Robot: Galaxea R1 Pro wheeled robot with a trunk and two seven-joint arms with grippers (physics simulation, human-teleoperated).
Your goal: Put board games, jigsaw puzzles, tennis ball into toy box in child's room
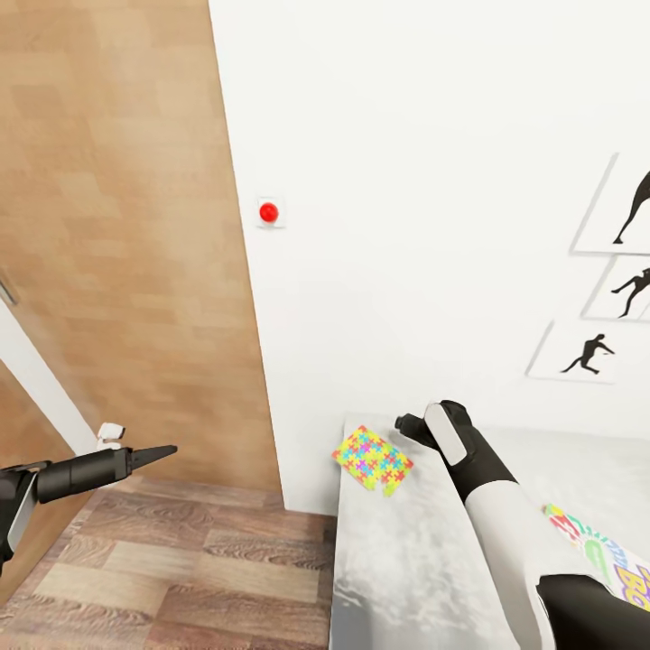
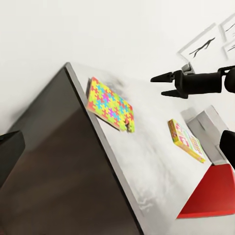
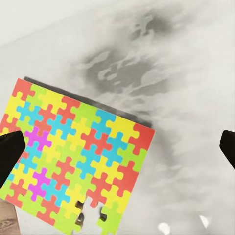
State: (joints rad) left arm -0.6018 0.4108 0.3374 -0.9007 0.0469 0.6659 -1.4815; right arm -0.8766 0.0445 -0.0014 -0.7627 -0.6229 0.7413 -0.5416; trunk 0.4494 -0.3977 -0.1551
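Observation:
A jigsaw puzzle (image 1: 372, 459) in a bright mosaic pattern lies at the far left corner of the pale grey table (image 1: 397, 560), one edge reaching over the table's side. My right gripper (image 1: 408, 424) hovers open just above and behind it. In the left wrist view the right gripper (image 2: 165, 84) has its fingers spread over the table beyond the puzzle (image 2: 110, 105). The right wrist view looks straight down on the puzzle (image 3: 73, 161) between both fingertips. The colourful Skip-Bo board game (image 1: 607, 561) lies further right. My left gripper (image 1: 153, 454) hangs open over the floor, holding nothing.
A grey bin (image 2: 209, 128), apparently the toy box, stands past the Skip-Bo box (image 2: 186, 141). The red chair seat (image 2: 211, 197) is beside the table. A wooden door (image 1: 117, 244) and plank floor (image 1: 181, 569) are on the left. Black silhouette pictures (image 1: 587, 354) hang on the white wall.

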